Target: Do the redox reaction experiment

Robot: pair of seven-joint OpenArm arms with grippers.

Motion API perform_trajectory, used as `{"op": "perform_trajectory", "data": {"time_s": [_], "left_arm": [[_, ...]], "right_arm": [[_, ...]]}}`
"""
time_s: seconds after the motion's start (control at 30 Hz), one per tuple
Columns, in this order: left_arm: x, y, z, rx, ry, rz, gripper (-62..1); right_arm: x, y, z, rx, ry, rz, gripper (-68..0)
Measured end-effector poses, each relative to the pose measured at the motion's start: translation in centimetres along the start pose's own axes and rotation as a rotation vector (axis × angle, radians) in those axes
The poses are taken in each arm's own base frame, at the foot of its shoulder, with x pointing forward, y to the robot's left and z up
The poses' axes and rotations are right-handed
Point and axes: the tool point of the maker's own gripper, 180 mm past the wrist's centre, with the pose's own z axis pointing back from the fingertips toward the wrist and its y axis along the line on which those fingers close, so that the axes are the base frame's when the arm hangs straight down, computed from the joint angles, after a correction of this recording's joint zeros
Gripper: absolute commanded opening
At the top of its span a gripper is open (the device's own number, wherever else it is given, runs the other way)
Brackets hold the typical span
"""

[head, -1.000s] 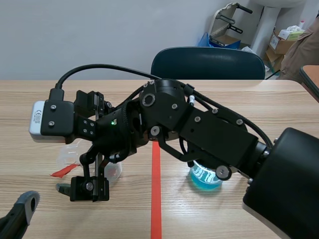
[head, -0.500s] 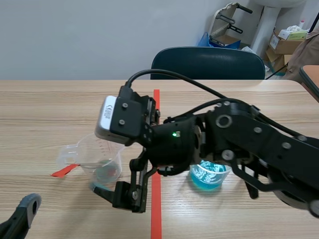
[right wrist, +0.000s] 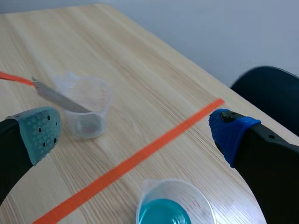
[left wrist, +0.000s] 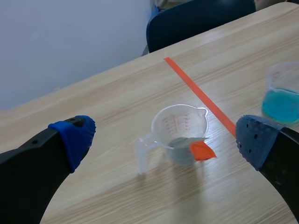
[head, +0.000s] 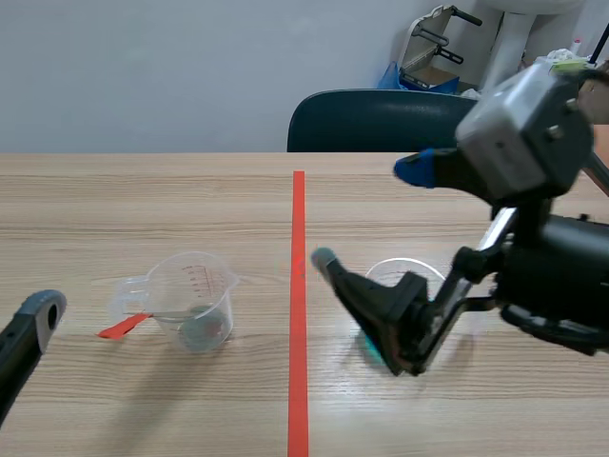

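Note:
A clear measuring cup [head: 195, 303] stands left of the red tape line, its handle pointing left. A thin grey metal strip [right wrist: 57, 98] leans inside the measuring cup [right wrist: 87, 108]. A clear beaker of blue liquid [right wrist: 172, 208] stands right of the line; in the scene view my right arm's finger partly hides the beaker [head: 400, 276]. My right gripper [head: 369, 211] hangs open above and near the beaker, holding nothing. My left gripper [left wrist: 164, 137] is open and empty, short of the cup [left wrist: 180, 133]. Only one left fingertip [head: 40, 309] shows in the scene view.
The red tape line [head: 298, 314] runs down the middle of the wooden table. The metal strip's red end is by the cup's handle. A dark chair [head: 395, 119] stands behind the far table edge, with boxes in the back right corner.
My right arm has drawn back from over the measuring cup, across the tape line to the right, and risen. The cup now stands uncovered.

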Motion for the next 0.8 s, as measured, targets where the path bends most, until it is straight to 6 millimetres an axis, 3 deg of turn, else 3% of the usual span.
{"op": "perform_trajectory", "data": {"time_s": [0.13, 0.3, 0.8], "left_arm": [[0.2, 0.9, -0.9, 0.009, 0.005, -0.024, 1.4], [0.5, 1.7, -1.8, 0.01, 0.004, -0.065, 1.4], [2.4, 2.9, -3.4, 0.024, -0.058, -0.123, 1.4]], "right_arm": [[0.7, -0.7, 2.4, -0.047, 0.018, -0.032, 0.4], [1.2, 0.0, 4.3, -0.06, 0.05, -0.045, 0.4], [1.4, -1.4, 4.6, -0.127, 0.061, -0.015, 0.4]]}}
